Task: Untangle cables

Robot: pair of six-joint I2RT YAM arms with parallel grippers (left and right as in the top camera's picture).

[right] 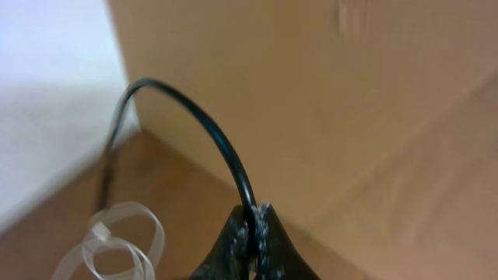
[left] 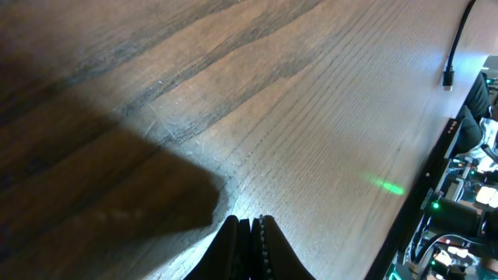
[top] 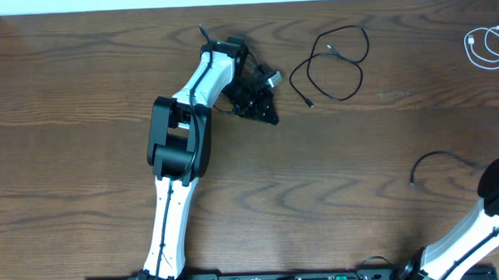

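Dark wooden desk (top: 81, 79); white cable (top: 489, 47) right of the looped black cable (top: 338, 60). Left tool (left: 250, 227) narrow, empty; right tool (right: 255, 216) clamps second black cable (right: 226, 148).

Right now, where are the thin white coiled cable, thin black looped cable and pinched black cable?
Thin white coiled cable (top: 489, 47): overhead view, coil's middle.
Thin black looped cable (top: 368, 46): overhead view, loop's right curve.
Pinched black cable (right: 220, 144): right wrist view, arch's descending side.
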